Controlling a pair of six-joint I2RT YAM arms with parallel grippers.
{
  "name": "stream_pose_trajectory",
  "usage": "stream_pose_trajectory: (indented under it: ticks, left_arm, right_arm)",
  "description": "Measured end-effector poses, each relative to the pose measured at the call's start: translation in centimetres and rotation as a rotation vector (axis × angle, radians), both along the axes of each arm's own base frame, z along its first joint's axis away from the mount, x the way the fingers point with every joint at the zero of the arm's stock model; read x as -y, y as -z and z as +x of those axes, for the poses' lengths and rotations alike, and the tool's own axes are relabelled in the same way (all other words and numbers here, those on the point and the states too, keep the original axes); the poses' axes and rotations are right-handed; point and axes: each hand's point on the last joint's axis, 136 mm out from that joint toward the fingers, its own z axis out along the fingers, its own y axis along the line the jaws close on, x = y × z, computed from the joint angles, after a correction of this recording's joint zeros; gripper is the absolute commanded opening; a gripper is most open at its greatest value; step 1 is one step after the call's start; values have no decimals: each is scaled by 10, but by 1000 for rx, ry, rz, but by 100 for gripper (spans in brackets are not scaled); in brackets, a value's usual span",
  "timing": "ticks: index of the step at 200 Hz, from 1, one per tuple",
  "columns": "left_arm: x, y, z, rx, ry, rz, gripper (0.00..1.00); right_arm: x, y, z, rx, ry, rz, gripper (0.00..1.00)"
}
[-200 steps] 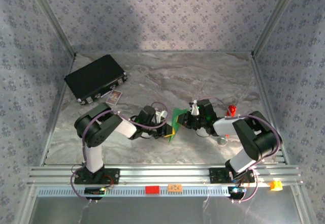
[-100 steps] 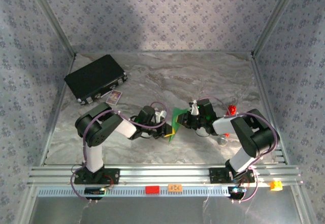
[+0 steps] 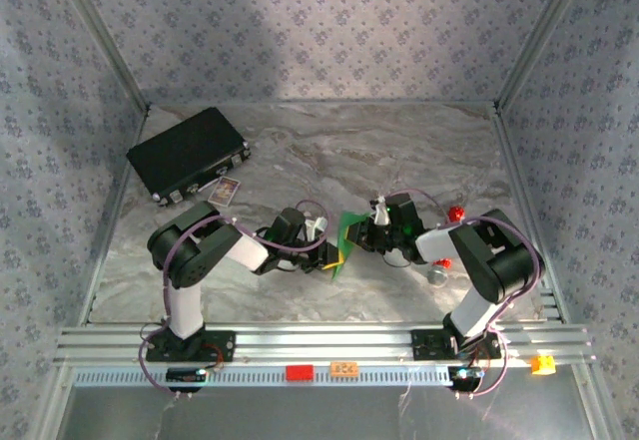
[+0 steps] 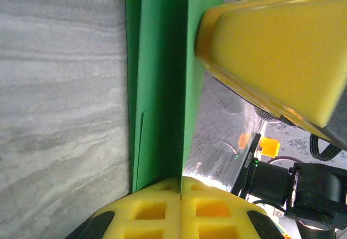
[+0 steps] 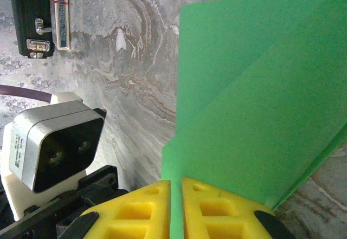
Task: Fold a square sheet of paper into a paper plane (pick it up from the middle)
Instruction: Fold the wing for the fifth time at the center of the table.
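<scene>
Desk was grey marble-pattern. A black case lay flat at the back-left corner, with a small card just beside its near-right corner. A small red object sat on the right side. A small round shiny item lay nearer the front, well apart from the case.

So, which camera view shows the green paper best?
The right wrist view: the paper faces the camera, so its broad face and overlapping layers are clear. The left wrist view shows it nearly edge-on, as a narrow strip. In the top view it is just a small, distant green patch.
</scene>
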Motion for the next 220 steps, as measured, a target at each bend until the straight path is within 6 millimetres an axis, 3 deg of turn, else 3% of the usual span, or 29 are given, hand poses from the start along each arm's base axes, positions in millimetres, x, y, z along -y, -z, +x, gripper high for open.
stream_pose_trajectory:
  ticks: [52,102,169,220]
  left_arm:
    - [0,0,0,-4,-2,2,2]
    - [-2,-3,1,3,-6,17,17]
    - [-8,2,-1,19,10,85,1]
    - [-9,1,-2,28,22,93,10]
  right_arm:
    - [1,6,1,-15,4,-12,16]
    - [1,9,0,-31,8,-24,15]
    - [0,12,1,-68,10,-55,15]
    - [0,13,1,-78,13,-68,15]
